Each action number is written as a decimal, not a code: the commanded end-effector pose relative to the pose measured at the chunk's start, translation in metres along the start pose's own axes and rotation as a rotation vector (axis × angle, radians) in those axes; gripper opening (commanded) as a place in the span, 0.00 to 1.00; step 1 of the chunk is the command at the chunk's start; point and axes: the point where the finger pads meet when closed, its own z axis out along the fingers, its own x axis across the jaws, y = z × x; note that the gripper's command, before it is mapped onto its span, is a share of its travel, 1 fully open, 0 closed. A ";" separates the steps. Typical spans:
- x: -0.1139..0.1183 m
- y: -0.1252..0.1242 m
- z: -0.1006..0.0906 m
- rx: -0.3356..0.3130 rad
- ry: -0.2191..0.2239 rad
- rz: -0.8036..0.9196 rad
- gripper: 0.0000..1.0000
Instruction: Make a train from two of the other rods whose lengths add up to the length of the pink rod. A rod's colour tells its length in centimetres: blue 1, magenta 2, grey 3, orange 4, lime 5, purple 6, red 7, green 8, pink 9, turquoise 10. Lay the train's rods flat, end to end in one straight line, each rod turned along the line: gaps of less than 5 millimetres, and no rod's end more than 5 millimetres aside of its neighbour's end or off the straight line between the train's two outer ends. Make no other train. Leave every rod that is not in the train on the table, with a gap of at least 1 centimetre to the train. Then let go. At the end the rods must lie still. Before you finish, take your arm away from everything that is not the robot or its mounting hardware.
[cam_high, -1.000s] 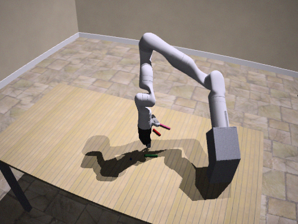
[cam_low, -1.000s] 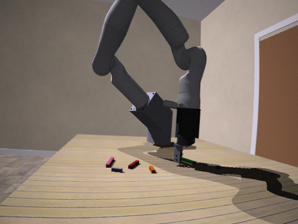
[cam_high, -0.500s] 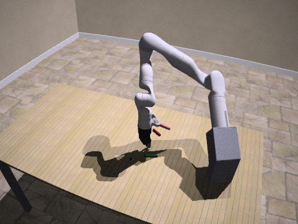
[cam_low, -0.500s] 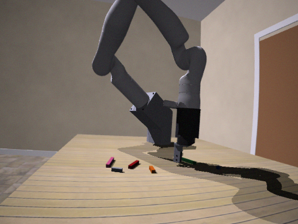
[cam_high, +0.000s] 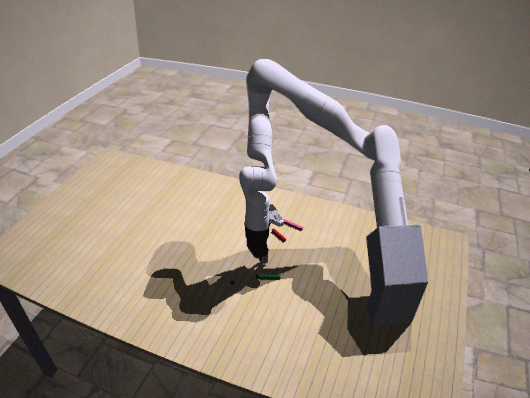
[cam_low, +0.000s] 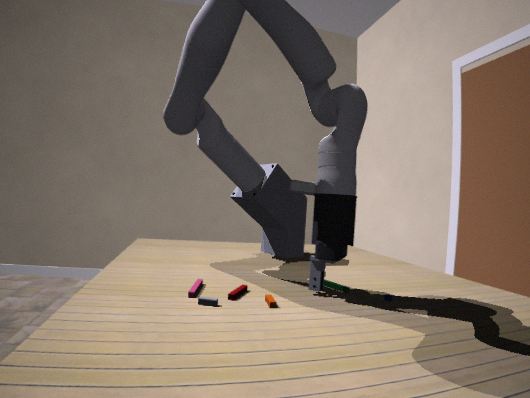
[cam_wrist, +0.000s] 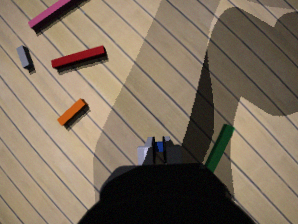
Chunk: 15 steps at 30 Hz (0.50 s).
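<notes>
Room: beige walls (cam_high: 320, 30) (cam_low: 100, 125), a brown door (cam_low: 500, 170) in a white frame at the right of the exterior view, and stone-look floor (cam_high: 210, 140) (cam_low: 30, 295).
Counter: pale striped wood (cam_high: 125, 200) (cam_low: 150, 350) (cam_wrist: 125, 25), partly under the arm's shadow.
Order: left to right as in the exterior view.
Pink rod (cam_high: 293, 225) (cam_low: 195, 288) (cam_wrist: 52, 13): flat on the counter, in the light, longer than the red one.
Grey rod (cam_low: 208, 301) (cam_wrist: 24, 57): short, near the pink rod, turned another way.
Red rod (cam_high: 279, 235) (cam_low: 238, 292) (cam_wrist: 78, 56): flat, between the pink and orange rods, touching neither.
Orange rod (cam_low: 270, 300) (cam_wrist: 72, 111): flat, apart from the red one, slanted in the wrist view.
Claw (cam_high: 263, 260) (cam_low: 316, 285) (cam_wrist: 158, 145): pointing down, low over the counter, fingers only a little open and closed around the blue rod.
Blue rod (cam_wrist: 160, 146): small, seen between the fingers; whether it touches the counter, I cannot tell.
Green rod (cam_high: 268, 276) (cam_low: 336, 286) (cam_wrist: 220, 149): flat in shadow beside the claw, apart from the blue rod in the wrist view.
Dark blue piece (cam_high: 232, 283) (cam_low: 388, 298): small, in deep shadow beyond the green rod; its shape is unclear.
</notes>
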 end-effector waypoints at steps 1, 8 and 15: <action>0.000 0.000 0.002 0.001 0.000 -0.001 0.24; 0.000 0.000 0.006 0.001 0.000 -0.001 0.24; 0.000 0.000 0.008 0.001 0.000 -0.001 0.24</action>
